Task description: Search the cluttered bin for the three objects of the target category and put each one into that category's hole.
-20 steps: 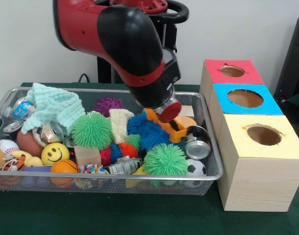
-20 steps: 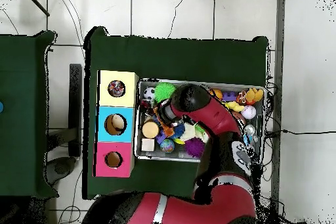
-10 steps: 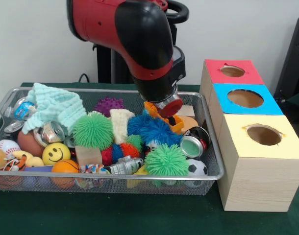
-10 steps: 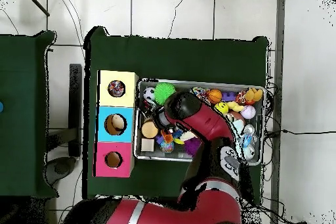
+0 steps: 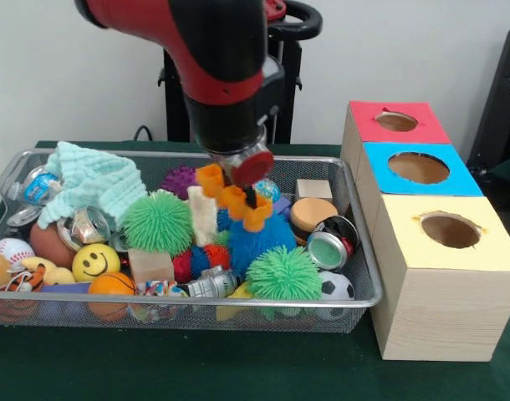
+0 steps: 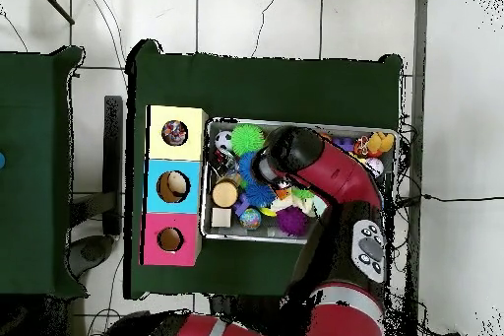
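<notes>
Gripper [image 5: 238, 180]: centre of frame, above the bin; fingers hidden behind the red end cap, spacing cannot be told.
Orange toy [image 5: 235, 199]: hanging tilted just under the gripper, touching it, lifted above the blue spiky ball [image 5: 259, 238].
Wire bin [image 5: 359, 251]: lower left of frame, full of clutter; green spiky balls [image 5: 157, 222], smiley ball [image 5: 94, 261], mint cloth [image 5: 92, 180].
Boxes: right of frame, beside the bin; yellow box [image 5: 443, 267] nearest, blue box [image 5: 418, 171], red box [image 5: 395, 123] behind.

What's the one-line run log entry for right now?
end effector | carrying orange toy | above wire bin
</notes>
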Robot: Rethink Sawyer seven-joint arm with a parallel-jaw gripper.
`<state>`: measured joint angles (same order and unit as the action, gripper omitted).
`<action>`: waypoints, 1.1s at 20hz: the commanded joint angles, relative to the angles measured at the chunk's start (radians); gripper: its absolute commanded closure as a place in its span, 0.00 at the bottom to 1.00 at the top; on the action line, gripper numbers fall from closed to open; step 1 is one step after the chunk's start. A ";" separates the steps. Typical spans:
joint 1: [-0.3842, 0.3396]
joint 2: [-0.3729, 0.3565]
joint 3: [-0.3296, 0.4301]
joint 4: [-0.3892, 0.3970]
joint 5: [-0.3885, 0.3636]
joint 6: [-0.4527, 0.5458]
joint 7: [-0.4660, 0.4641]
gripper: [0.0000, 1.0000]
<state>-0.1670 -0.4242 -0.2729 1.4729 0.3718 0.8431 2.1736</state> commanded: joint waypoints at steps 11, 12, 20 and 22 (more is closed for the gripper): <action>-0.116 -0.019 0.057 -0.178 -0.089 0.068 0.004 0.00; -0.121 -0.012 0.061 -0.186 -0.091 0.064 0.000 0.00; -0.198 0.109 0.149 -0.240 -0.118 -0.126 -0.076 0.00; -0.204 0.126 0.158 -0.239 -0.127 -0.139 -0.069 0.00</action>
<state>-0.3295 -0.4062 -0.2504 1.2512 0.2981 0.8003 2.1736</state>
